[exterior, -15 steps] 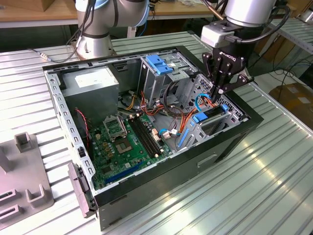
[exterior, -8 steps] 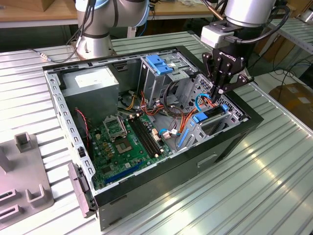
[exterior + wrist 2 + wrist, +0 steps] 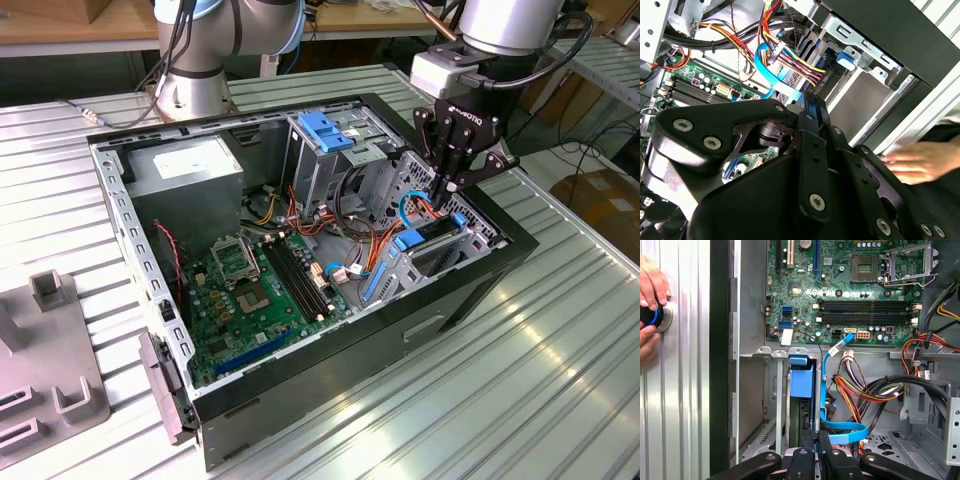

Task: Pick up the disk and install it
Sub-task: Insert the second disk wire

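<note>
While the disk [image 3: 432, 234] is seated on edge in the lower bay of the drive cage [image 3: 440, 262], the blue cable is pinched by the gripper [image 3: 446, 192] (install step); final seating calls for a straight downward press.

Disk [image 3: 801, 381] carrier bright blue; claw [image 3: 445, 187] black; motherboard [image 3: 252, 290] green; case [image 3: 470, 300] black.

i see a ribbed metal table [image 3: 560, 360] carrying the open computer case [image 3: 420, 335] near its middle, a grey fixture block [image 3: 45, 375] by one edge, the robot base [image 3: 190, 95] behind.
</note>
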Robot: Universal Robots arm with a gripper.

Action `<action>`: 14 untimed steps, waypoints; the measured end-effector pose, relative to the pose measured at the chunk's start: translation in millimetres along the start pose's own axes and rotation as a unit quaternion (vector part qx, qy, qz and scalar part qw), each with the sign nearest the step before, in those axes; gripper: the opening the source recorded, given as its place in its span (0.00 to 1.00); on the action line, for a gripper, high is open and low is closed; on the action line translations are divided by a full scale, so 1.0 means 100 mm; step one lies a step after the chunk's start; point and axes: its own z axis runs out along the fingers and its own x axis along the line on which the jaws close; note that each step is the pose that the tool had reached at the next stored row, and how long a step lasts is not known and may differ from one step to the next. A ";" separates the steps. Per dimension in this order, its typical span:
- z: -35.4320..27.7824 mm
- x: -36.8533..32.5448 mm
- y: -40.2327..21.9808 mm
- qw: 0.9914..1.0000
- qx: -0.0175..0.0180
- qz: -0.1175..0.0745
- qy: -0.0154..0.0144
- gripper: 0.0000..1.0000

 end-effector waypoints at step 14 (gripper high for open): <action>0.051 0.112 0.089 1.000 0.010 0.000 -0.024 0.16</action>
